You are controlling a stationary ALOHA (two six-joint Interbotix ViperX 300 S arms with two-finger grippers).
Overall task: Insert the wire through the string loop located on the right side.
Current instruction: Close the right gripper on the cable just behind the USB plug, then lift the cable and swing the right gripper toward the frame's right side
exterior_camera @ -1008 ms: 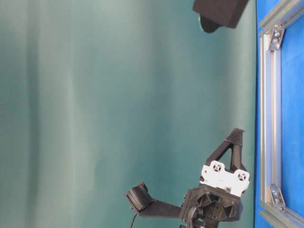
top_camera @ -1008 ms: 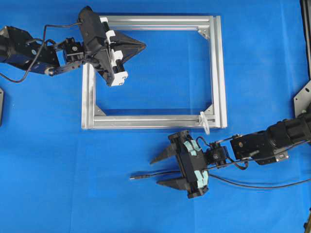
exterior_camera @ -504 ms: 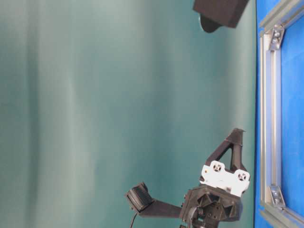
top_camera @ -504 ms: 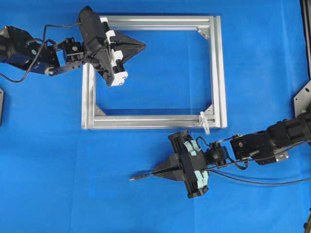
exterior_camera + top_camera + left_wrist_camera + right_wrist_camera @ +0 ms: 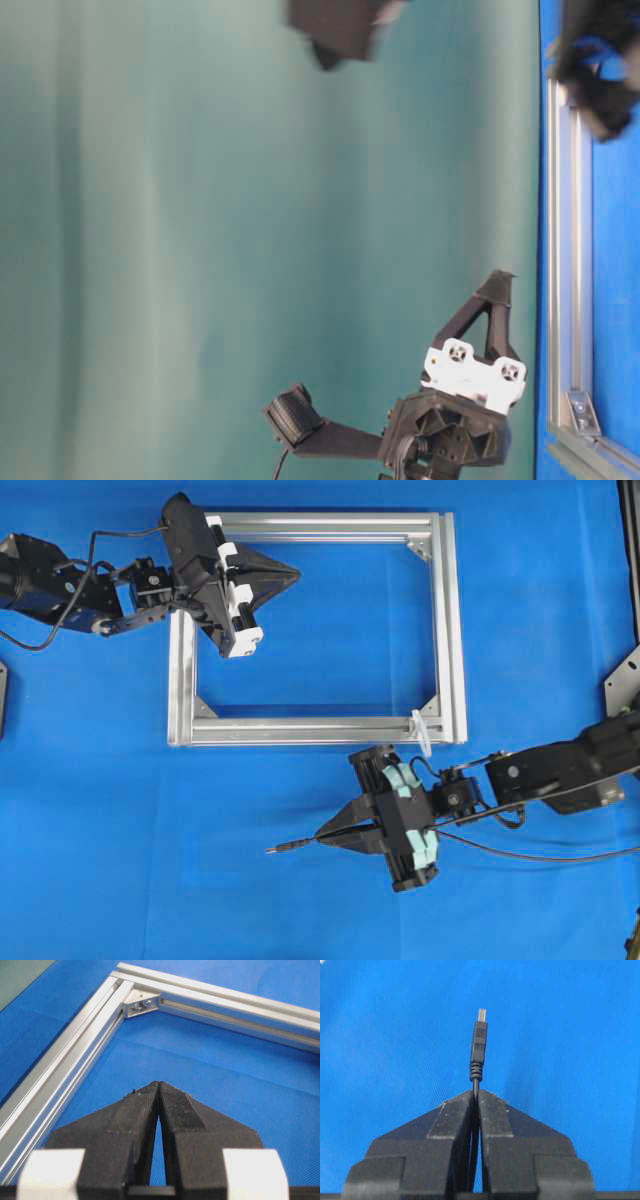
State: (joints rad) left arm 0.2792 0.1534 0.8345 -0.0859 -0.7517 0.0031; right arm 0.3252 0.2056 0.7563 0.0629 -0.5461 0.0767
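Note:
The wire (image 5: 520, 856) is a thin black cable trailing right across the blue mat. Its dark plug with a metal tip (image 5: 285, 847) (image 5: 479, 1042) sticks out to the left of my right gripper (image 5: 318, 838) (image 5: 476, 1092), which is shut on the wire just behind the plug. The string loop (image 5: 421, 732) is a tiny white loop on the aluminium frame's lower right corner (image 5: 450, 730), above and right of the plug. My left gripper (image 5: 297, 576) (image 5: 158, 1083) is shut on nothing and hovers over the frame's upper left part.
The rectangular aluminium frame (image 5: 320, 524) (image 5: 210, 1000) lies on the blue mat with silver corner brackets (image 5: 141, 1004). A metal bracket (image 5: 625, 685) stands at the right edge. In the table-level view my left arm (image 5: 465, 400) shows against a green backdrop.
My right gripper has gone from open around the wire to shut on it, and the right arm has since lifted slightly with the plug. The left arm has not moved.

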